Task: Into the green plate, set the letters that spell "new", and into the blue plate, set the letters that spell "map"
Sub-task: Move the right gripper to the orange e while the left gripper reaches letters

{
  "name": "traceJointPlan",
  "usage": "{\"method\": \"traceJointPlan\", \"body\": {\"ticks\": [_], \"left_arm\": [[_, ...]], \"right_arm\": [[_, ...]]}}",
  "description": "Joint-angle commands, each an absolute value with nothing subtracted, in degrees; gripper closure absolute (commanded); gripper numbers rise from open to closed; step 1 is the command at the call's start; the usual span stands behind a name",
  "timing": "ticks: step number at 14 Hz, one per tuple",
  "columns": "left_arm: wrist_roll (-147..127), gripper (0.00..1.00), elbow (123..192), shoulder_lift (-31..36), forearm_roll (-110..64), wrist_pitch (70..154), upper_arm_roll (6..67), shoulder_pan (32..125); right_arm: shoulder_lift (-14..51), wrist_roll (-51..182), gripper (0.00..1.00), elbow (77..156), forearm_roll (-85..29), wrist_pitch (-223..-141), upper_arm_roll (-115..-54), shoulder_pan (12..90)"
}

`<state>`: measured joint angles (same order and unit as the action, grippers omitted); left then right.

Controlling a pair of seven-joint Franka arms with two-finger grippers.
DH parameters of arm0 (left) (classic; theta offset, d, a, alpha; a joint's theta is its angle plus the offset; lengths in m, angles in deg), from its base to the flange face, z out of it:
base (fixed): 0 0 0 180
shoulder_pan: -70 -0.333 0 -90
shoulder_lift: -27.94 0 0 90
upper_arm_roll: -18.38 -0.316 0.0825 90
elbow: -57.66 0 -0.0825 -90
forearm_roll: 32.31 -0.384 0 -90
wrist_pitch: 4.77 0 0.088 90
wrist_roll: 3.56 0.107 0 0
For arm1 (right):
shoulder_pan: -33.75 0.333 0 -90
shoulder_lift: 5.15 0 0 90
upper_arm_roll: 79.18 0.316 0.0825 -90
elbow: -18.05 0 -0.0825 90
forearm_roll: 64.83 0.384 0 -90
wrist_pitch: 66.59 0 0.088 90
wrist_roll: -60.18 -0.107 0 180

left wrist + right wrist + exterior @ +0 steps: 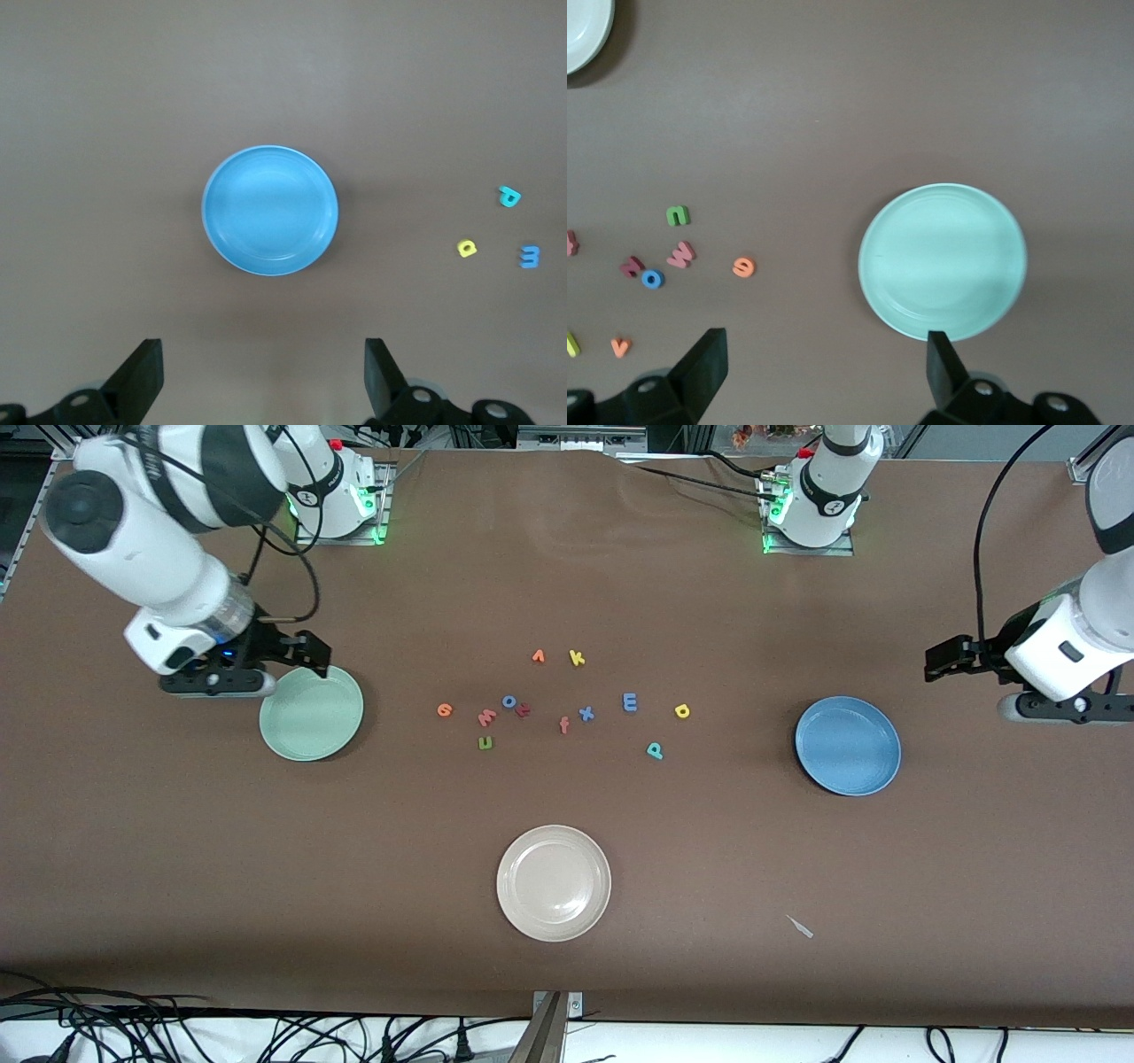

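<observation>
The green plate [311, 713] [943, 261] lies toward the right arm's end, the blue plate [848, 745] [270, 210] toward the left arm's end. Both are bare. Between them on the table lie the orange e [445, 709] [743, 266], pinkish-red w [486, 716] [681, 254], olive n [485, 742] [677, 215], blue m [630, 702] [529, 257], yellow a [681, 710] [467, 248] and teal p [655, 751] [508, 196]. My right gripper [297, 657] [824, 354] hangs open over the green plate's rim. My left gripper [952, 660] [263, 354] hangs open beside the blue plate.
A cream-white plate [554, 882] sits nearer the front camera. Mixed among the letters are an orange v [538, 656], yellow k [577, 658], blue o [509, 701], dark red letter [524, 709], pink f [564, 725] and blue x [586, 713]. A small pale scrap [800, 926] lies near the front edge.
</observation>
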<state>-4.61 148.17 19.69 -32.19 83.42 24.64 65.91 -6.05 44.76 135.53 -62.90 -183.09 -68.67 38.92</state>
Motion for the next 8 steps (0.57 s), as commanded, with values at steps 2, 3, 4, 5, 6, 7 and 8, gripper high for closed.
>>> {"method": "traceJointPlan", "body": {"ticks": [2,3,4,5,6,7,8], "left_arm": [[-5.75,0.0,147.93,14.42,-26.35,83.13,24.7,66.22],[-7.33,0.0,148.01,13.27,-24.77,83.12,24.7,66.83],[-7.43,0.0,147.93,12.13,-24.58,83.12,24.79,68.49],[-7.52,0.0,148.45,11.25,-24.49,83.73,24.88,70.08],[-8.74,0.0,148.71,10.72,-24.58,84.52,24.88,72.53],[-10.84,0.0,150.02,10.8,-24.84,85.4,24.97,74.12],[-11.29,0.0,152.64,11.5,-24.84,86.98,25.23,75.09]], "right_arm": [[-6.48,36.22,0.0,144.07,-62.1,-194.18,-62.85,38.67],[-6.3,34.45,0.0,145.05,-62.1,-195.52,-61.7,38.67],[-5.08,32.87,0.01,145.06,-62.1,-196.23,-60.3,38.67],[-4.11,31.46,0.01,145.49,-62.1,-197.97,-59.68,38.67],[-2.44,29.7,0.0,146.02,-62.36,-200.17,-59.32,38.67],[-0.08,27.51,0.01,146.11,-62.97,-202.8,-58.1,38.67],[1.34,25.84,0.01,146.11,-63.33,-204.91,-57.65,38.67]]}}
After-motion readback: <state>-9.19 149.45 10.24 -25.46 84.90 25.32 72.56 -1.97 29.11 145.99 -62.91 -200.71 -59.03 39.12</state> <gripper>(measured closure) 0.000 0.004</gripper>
